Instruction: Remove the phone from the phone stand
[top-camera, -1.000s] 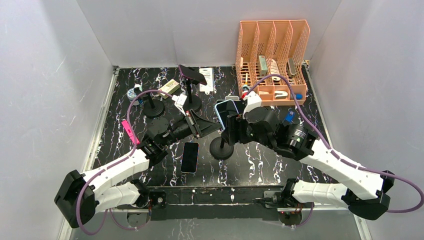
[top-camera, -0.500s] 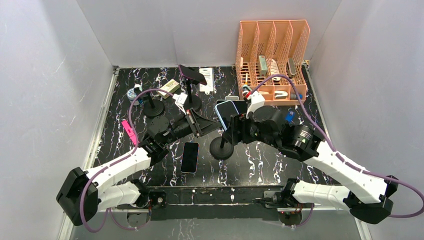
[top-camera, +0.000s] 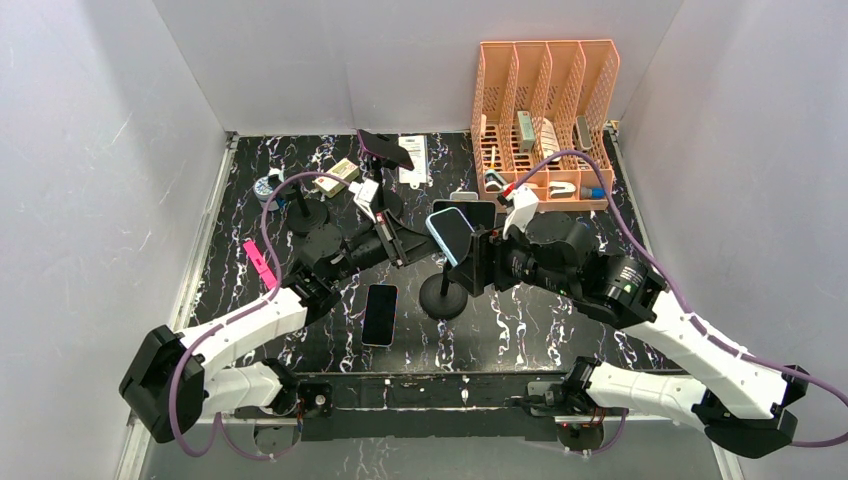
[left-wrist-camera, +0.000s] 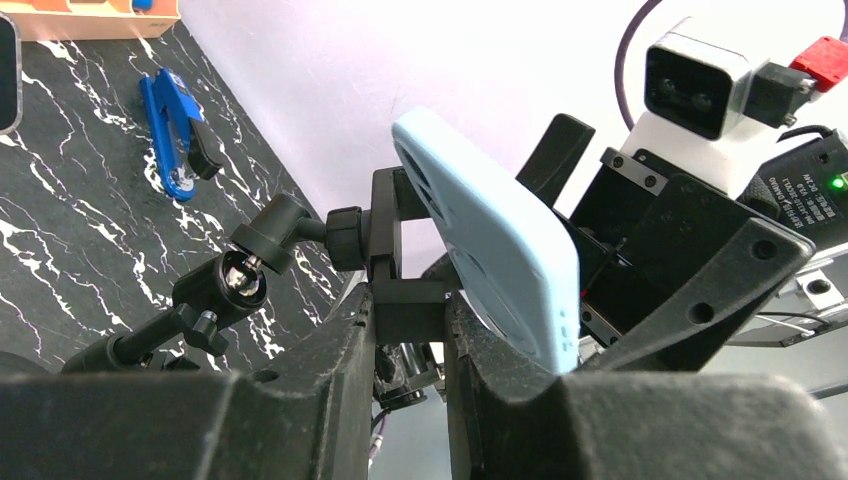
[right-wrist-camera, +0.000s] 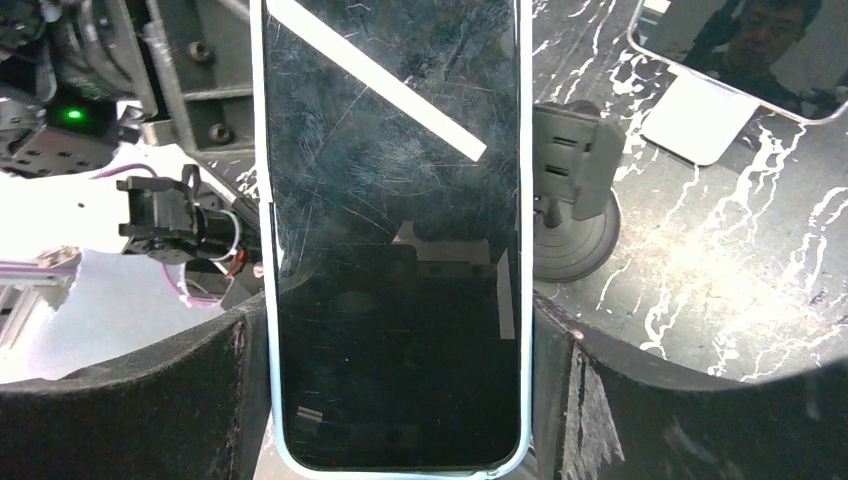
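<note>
Right end effector (right-wrist-camera: 400, 390) clamps the phone (right-wrist-camera: 395, 200), screen showing in its wrist view; left end effector (left-wrist-camera: 410, 330) pinches the stand (left-wrist-camera: 385, 240); organizer (top-camera: 545, 100) upper right.

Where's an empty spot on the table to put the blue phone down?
Bare table lies in front, between the stand base and the right arm, and left of the pink clip. The back is crowded around the orange organizer.
</note>
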